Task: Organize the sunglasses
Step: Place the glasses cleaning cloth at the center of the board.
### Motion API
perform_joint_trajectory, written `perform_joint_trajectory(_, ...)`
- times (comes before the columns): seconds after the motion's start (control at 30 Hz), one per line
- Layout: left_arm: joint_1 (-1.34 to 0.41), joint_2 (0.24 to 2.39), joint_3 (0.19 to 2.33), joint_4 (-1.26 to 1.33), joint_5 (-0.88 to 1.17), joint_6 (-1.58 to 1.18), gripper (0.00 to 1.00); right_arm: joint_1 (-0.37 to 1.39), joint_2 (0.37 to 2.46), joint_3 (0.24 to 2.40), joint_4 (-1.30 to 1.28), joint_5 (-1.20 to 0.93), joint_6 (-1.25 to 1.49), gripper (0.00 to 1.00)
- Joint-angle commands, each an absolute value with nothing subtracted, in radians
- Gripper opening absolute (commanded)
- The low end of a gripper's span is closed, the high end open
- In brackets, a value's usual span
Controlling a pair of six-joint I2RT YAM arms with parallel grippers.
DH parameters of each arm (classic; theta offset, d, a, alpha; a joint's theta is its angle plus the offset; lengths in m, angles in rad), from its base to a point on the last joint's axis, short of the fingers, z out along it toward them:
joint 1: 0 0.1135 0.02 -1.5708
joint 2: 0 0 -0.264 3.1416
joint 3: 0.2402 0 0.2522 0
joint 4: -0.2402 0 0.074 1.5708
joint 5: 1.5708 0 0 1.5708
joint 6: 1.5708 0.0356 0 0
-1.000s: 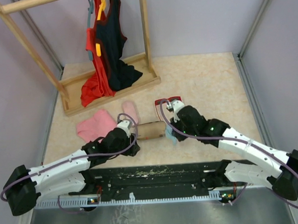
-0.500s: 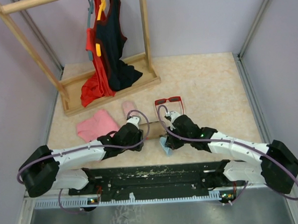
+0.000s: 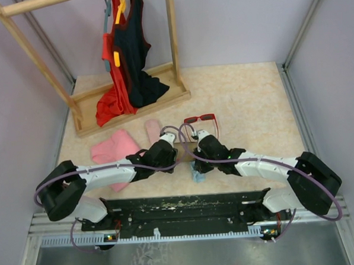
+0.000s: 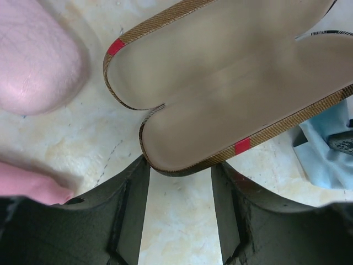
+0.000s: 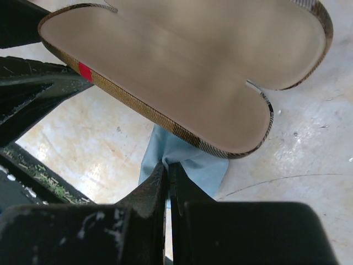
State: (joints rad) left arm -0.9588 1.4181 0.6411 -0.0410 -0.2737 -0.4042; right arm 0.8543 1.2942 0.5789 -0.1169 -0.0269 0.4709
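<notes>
though near, sunglasses (image 3: 200, 118) beyond right hand (image 3: 198, 165)

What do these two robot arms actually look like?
The left arm and right arm are white shells between bulky black joints, a thin purple cable running along each. The left gripper and right gripper have blunt black fingers.

Brown case (image 4: 220, 99) cut off top; blue cloth (image 4: 325, 149), right edge; pink case (image 4: 33, 55), left.
</notes>
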Motion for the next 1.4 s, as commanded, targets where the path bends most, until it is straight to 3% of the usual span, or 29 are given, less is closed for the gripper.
perform_joint_trajectory(0.0,-0.962,1.457,0.700,0.015,-0.284,-0.363,0.54,0.838,1.299,0.646,-0.068,0.043,0.437,0.00)
perform_joint_trajectory(0.23,-0.956,1.459,0.720,0.014,-0.285,-0.352,0.58,0.799,1.293,0.679,-0.100,0.018,0.350,0.00)
perform_joint_trajectory(0.47,-0.956,1.277,0.610,0.019,-0.231,-0.398,0.67,0.823,1.221,0.659,-0.189,-0.100,0.328,0.00)
perform_joint_trajectory(0.7,-0.956,1.008,0.460,0.017,-0.178,-0.479,0.71,0.833,1.044,0.534,0.014,-0.234,0.529,0.00)
perform_joint_trajectory(0.87,-0.956,0.909,0.425,-0.001,-0.241,-0.493,0.71,0.835,1.040,0.481,0.160,-0.286,0.630,0.00)
perform_joint_trajectory(1.03,-0.956,0.910,0.449,-0.057,-0.248,-0.500,0.71,0.864,1.102,0.516,-0.194,0.063,0.610,0.17)
perform_joint_trajectory(1.2,-0.957,0.942,0.461,-0.081,-0.177,-0.515,0.72,0.867,1.028,0.497,-0.291,0.191,0.619,0.38)
perform_joint_trajectory(1.37,-0.959,1.011,0.453,-0.017,-0.095,-0.551,0.71,0.867,0.979,0.526,-0.381,0.314,0.642,0.48)
